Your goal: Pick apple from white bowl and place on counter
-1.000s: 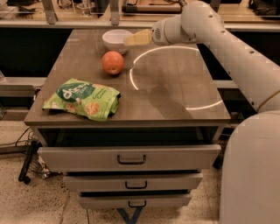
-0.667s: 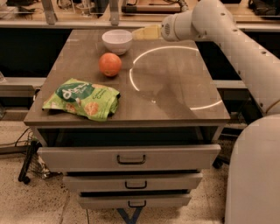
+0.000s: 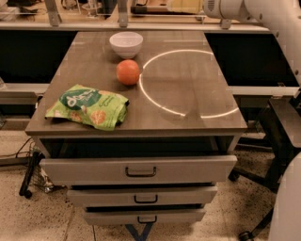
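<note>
Apple (image 3: pixel 128 72) lies on counter (image 3: pixel 188 84), near bowl (image 3: pixel 126 44), not touching. Gripper (image 3: pixel 182 5) up at top edge, behind counter; released or clenched: cannot tell.

A speckled pale floor (image 3: pixel 28 221) spreads under the three-drawer cabinet (image 3: pixel 188 169), whose glossy worktop (image 3: pixel 188 80) mirrors a bright ring of light (image 3: pixel 162 108). Right of the cabinet stands a dark wheeled stand (image 3: pixel 284 122). The claw (image 3: pixel 186 5) hangs above the cabinet's far edge.
</note>
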You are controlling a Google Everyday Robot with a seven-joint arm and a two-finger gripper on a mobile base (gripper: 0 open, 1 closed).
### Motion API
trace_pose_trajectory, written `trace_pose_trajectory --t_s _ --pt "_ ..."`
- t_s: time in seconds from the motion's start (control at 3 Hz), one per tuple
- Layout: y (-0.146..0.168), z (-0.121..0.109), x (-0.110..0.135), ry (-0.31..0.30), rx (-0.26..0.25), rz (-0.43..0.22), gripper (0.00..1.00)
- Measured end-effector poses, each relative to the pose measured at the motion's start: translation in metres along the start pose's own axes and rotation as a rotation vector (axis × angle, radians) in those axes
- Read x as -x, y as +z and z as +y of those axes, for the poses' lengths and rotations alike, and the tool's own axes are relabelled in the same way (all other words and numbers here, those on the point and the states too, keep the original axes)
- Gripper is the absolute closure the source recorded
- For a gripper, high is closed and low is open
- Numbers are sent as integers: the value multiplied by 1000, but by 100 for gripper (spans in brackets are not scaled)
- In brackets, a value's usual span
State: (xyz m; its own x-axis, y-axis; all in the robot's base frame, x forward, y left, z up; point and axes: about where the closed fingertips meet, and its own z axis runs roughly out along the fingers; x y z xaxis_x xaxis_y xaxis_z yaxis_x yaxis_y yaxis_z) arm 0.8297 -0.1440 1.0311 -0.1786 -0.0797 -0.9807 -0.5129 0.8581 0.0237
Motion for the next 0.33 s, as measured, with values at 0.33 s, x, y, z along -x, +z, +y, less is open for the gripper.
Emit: trace_pose_trajectory --t_s 0.33 --pt "-42 -21 46 -83 -92 -65 0"
